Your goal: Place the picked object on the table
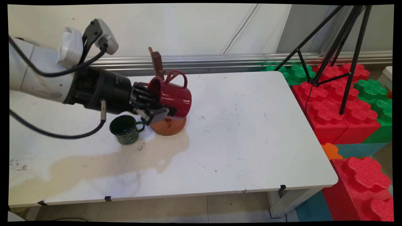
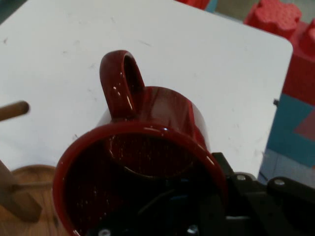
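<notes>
The gripper (image 1: 157, 110) clamps the rim of a red mug (image 1: 174, 95), one finger inside and one outside, holding it on its side above the wooden rack (image 1: 168, 124), handle up. Beside it on the table (image 1: 251, 125) stands a green mug (image 1: 125, 129). Held this way (by the rim alone), the mug looks liable to twist, so slow, level motion seems wise. The inner fingertip and most of the rack's pegs are hidden by the mug.
</notes>
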`<state>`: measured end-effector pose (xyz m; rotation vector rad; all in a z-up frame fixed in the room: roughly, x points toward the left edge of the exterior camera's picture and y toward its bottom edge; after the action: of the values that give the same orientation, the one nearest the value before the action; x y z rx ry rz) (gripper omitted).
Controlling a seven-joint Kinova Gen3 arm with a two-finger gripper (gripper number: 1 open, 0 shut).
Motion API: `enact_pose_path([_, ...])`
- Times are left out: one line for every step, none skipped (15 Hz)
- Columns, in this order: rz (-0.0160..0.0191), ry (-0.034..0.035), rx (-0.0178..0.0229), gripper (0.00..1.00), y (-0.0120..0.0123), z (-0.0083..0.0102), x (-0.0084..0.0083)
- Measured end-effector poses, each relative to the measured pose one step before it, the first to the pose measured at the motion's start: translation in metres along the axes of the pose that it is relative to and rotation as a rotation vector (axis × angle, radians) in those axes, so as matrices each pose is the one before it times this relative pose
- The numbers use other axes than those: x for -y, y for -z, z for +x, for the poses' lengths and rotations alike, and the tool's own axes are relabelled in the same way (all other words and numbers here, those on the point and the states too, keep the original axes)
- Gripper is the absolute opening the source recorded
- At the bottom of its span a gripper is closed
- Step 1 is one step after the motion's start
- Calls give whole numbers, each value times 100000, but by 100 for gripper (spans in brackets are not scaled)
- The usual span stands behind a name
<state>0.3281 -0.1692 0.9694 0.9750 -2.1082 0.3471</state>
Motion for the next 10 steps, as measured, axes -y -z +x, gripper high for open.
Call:
enact_pose_path([-211, -1150, 1761, 0, 169, -35, -260])
enact_pose_path([-90, -742, 1439, 0, 143, -39, -171])
enact_pose_path([127, -1036, 2568, 0, 261, -93, -230])
enact_pose_path([445, -1004, 3226, 0, 335, -146, -153])
enact_pose_path([853, -806, 3456, 0, 387, -216, -50])
enact_pose_path([1034, -662, 3228, 0, 376, -295, 51])
enact_pose_path([1362, -350, 3890, 0, 492, -479, 161])
enact_pose_path([1485, -5, 3755, 0, 509, -577, 270])
enact_pose_path([1267, -110, 3157, 0, 439, -556, 308])
enact_pose_path([1602, -2, 3411, 0, 513, -644, 421])
